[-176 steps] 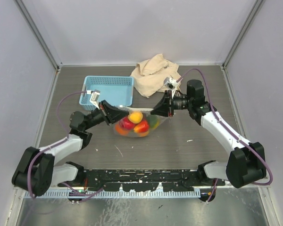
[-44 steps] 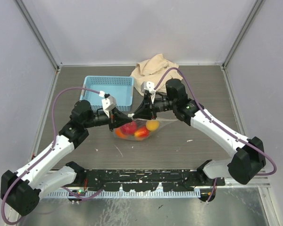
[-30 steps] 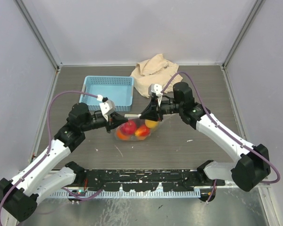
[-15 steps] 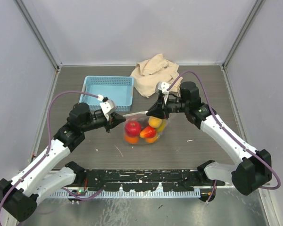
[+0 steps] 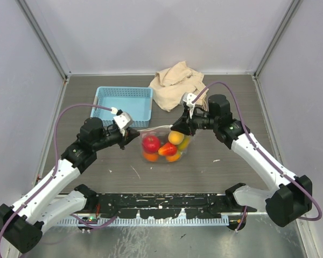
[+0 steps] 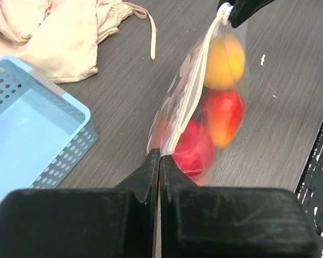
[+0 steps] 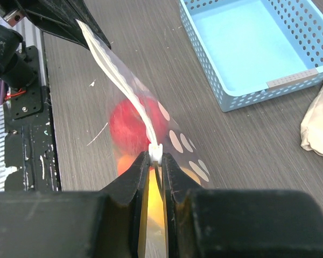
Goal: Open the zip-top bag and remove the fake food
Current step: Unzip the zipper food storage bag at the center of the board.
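- Left end effector (image 6: pixel 159 160) is clamped on one end of the bag's (image 5: pixel 164 141) zip strip (image 6: pixel 187 102). The right end effector (image 7: pixel 155 160) grips the other end.
- The bag is stretched between them, with food (image 5: pixel 151 144) inside.
- Basket (image 5: pixel 124 102) sits close behind.
- Bare bench (image 5: pixel 215 177) runs to the near edge.

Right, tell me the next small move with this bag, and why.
Probably draw the right gripper slightly away from the left gripper, along the zip strip. It pinches the white slider, the left clamps the other end of the zip-top bag, the strip is taut, and the fake fruit are inside; whether the mouth has parted is unclear.
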Controlling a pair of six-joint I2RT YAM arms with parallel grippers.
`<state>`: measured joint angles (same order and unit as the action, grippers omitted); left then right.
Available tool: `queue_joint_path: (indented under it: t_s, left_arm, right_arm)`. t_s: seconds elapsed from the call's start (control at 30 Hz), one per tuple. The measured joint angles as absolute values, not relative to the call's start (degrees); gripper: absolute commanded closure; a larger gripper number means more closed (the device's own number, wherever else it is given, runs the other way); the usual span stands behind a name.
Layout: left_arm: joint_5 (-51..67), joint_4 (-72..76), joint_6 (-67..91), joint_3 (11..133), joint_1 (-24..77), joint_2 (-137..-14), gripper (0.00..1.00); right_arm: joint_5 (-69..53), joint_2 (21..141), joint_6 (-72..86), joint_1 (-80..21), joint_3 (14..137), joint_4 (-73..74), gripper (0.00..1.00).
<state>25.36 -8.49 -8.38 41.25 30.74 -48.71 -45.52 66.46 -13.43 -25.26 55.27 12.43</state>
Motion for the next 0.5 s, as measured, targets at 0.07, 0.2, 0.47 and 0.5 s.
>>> queue_joint_path:
  t_s: [0.07,0.2,0.47,0.5]
  left_arm:
    - [24.5,-8.6,-8.4,41.3,30.7,-48.7,1.00]
    - [23.3,-8.9,-8.4,41.3,30.7,-48.4,1.00]
    - [20.3,-10.1,-8.4,41.3,30.3,-47.7,1.00]
    - [19.9,-10.2,-8.4,41.3,30.2,-47.6,1.00]
  right_arm:
    - [-44.8,66.1,-13.3,-25.2,55.2,12.5,0.98]
    - [-43.7,65.5,-13.1,-25.0,54.6,12.5,0.98]
    - [-40.9,65.0,-12.7,-24.5,54.3,13.4,0.98]
    - [-40.7,64.9,-12.7,-24.4,54.2,13.5,0.98]
